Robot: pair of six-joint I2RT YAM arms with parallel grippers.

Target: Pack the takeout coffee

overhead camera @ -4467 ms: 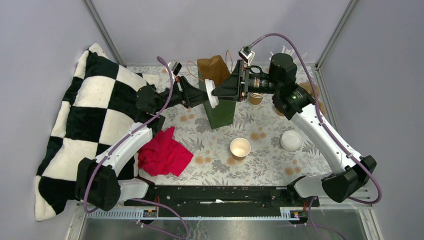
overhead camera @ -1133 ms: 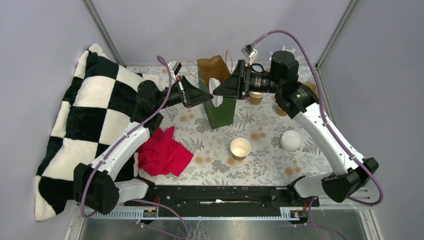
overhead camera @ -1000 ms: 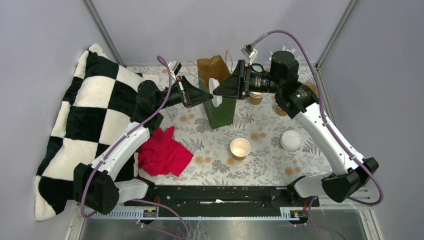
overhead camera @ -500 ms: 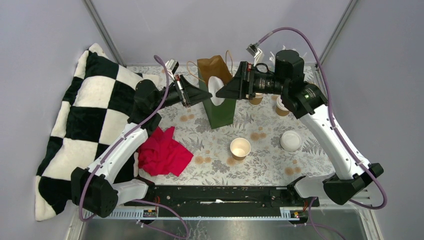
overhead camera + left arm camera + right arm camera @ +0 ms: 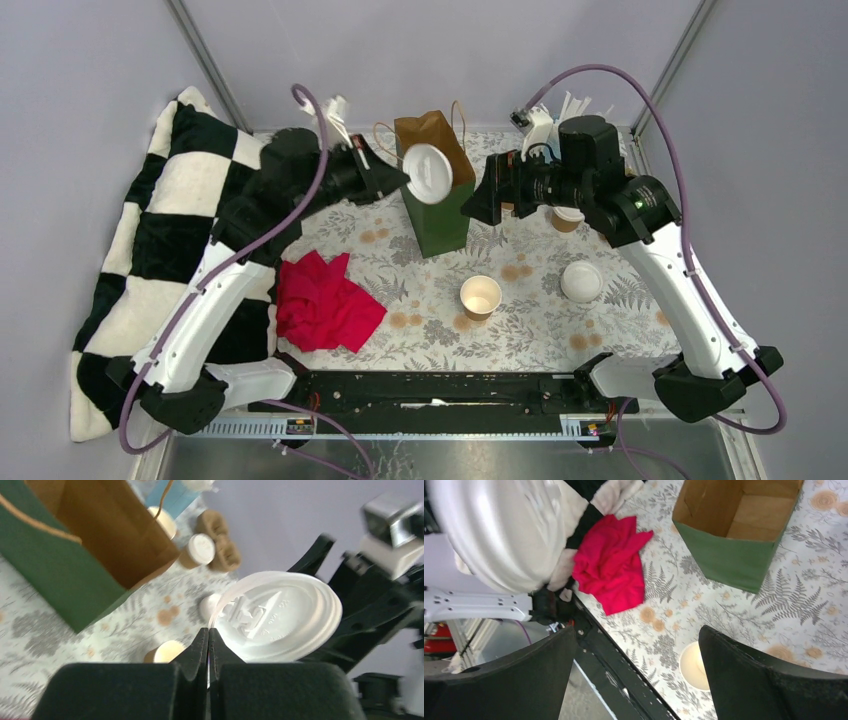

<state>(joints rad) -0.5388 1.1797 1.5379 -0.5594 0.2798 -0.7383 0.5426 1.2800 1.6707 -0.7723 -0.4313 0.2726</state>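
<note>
My left gripper (image 5: 403,176) is shut on the rim of a round white plastic lid (image 5: 426,172) and holds it in the air beside the mouth of the green paper bag (image 5: 440,215). The left wrist view shows the shut fingertips (image 5: 208,639) pinching the lid (image 5: 280,615). My right gripper (image 5: 476,206) is open and empty, to the right of the bag. An open tan cup (image 5: 480,296), cream inside, stands on the table in front of the bag; it also shows in the right wrist view (image 5: 696,666). A lidded cup (image 5: 567,215) stands under the right arm.
A red cloth (image 5: 325,303) lies at the front left. A checkered pillow (image 5: 160,230) fills the left side. A white lid (image 5: 581,281) lies at the right. A blue cup of white sticks (image 5: 172,495) stands at the back right.
The right gripper has stayed open and moved to the right. The left gripper still holds the lid and has risen with it.
</note>
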